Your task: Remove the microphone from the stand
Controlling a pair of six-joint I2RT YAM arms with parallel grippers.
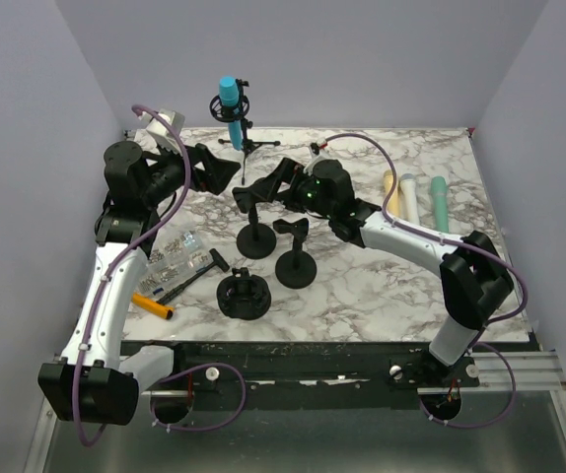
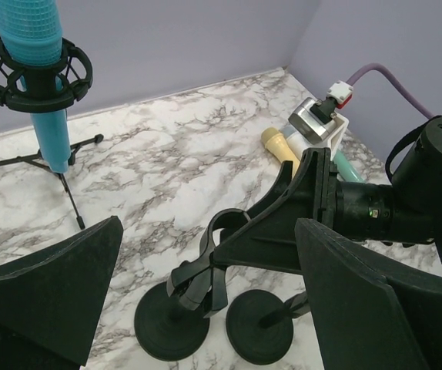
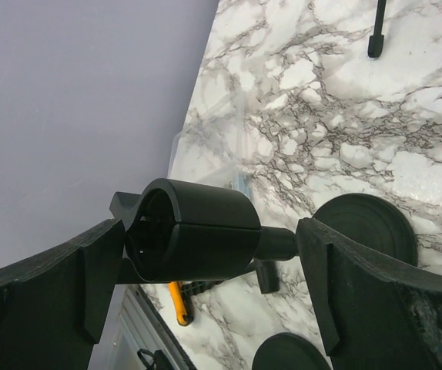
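Observation:
A blue microphone [image 1: 229, 97] stands upright in a black ring mount on a tripod stand [image 1: 245, 146] at the back of the marble table. It also shows at the top left of the left wrist view [image 2: 32, 38]. My left gripper [image 1: 219, 173] is open and empty, to the front left of the tripod and apart from it. My right gripper [image 1: 255, 195] is open, with its jaws on either side of the empty black clip [image 3: 194, 230] of a round-base stand [image 1: 256, 239]. It is well short of the microphone.
A second round-base stand [image 1: 295, 266] sits beside the first. A black ring mount [image 1: 242, 296], an orange-handled tool [image 1: 152, 305], a black tool [image 1: 190, 276] and a clear bag of parts [image 1: 175, 251] lie front left. Yellow [image 1: 391, 190], white [image 1: 409, 197] and teal [image 1: 440, 202] microphones lie right.

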